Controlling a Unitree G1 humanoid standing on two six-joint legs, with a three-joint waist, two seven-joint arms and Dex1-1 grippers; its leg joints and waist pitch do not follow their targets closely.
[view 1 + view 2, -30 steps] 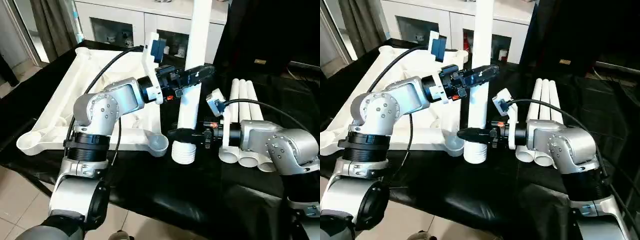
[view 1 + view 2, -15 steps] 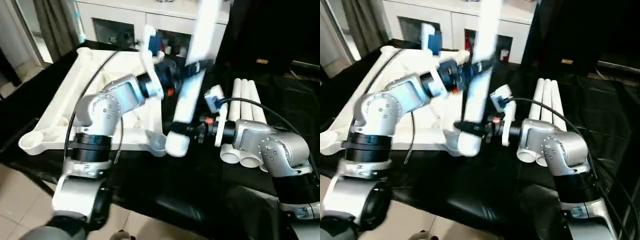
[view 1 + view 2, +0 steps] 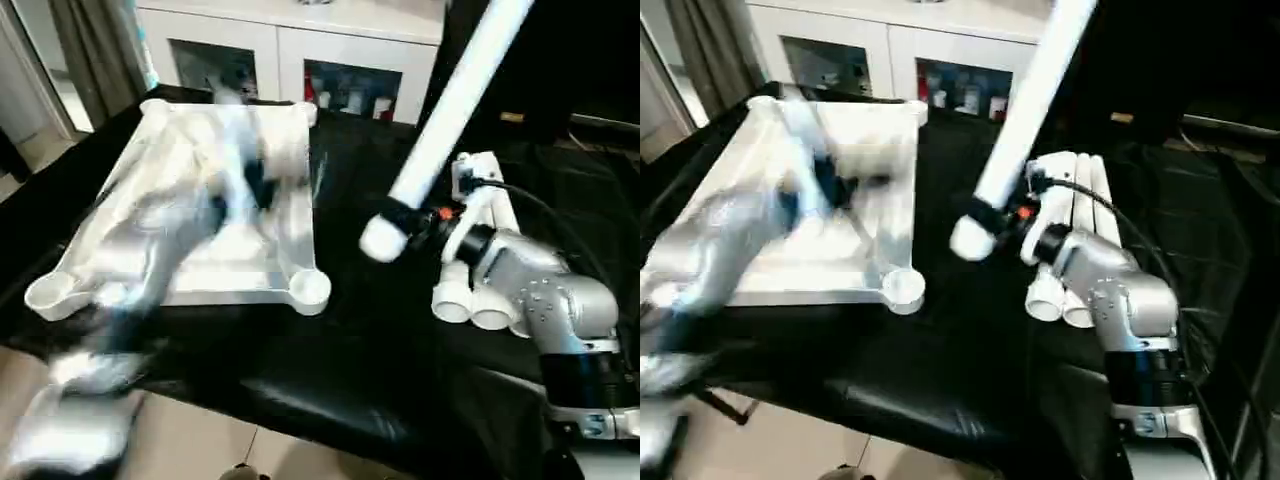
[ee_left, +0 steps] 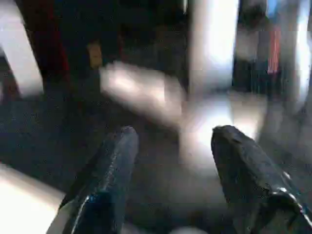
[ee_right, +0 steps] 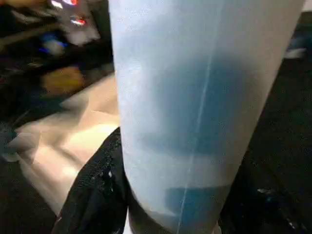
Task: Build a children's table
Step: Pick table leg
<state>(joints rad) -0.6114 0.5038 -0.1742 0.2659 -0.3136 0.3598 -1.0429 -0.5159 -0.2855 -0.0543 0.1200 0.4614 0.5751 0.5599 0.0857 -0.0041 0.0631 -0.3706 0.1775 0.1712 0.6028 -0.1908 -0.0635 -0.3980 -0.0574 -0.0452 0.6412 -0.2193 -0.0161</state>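
White plastic throughout: the leg (image 3: 455,105) in hand is a long, tapered hollow tube, judged light and stiff, with a smooth wall that could slip or swing if held loosely. Its length gives leverage, so a grip near the thick end, where the right gripper (image 3: 408,222) holds it, looks sound for steering that end into a socket.

Right jaws: clamped on the leg close to its thick round end, a black finger (image 5: 97,187) showing on each side of the tube in the right wrist view. The leg runs up and away from the jaws at a slant, its far end out of view at the top. The thick end hangs just past the jaws, above the black-covered bench (image 3: 330,380), not touching it.

Left gripper (image 4: 170,161): jaws apart with nothing between them; the arm is a blur over the tabletop (image 3: 200,200) in the head views.

The tabletop lies underside up on the bench, well apart from the right jaws, on their inner side. Its near corner socket (image 3: 311,288) is the closest one to the held end and stands empty; I judge it the likely target.

Three spare legs (image 3: 470,300) lie side by side on the bench, just behind and beneath the right jaws.
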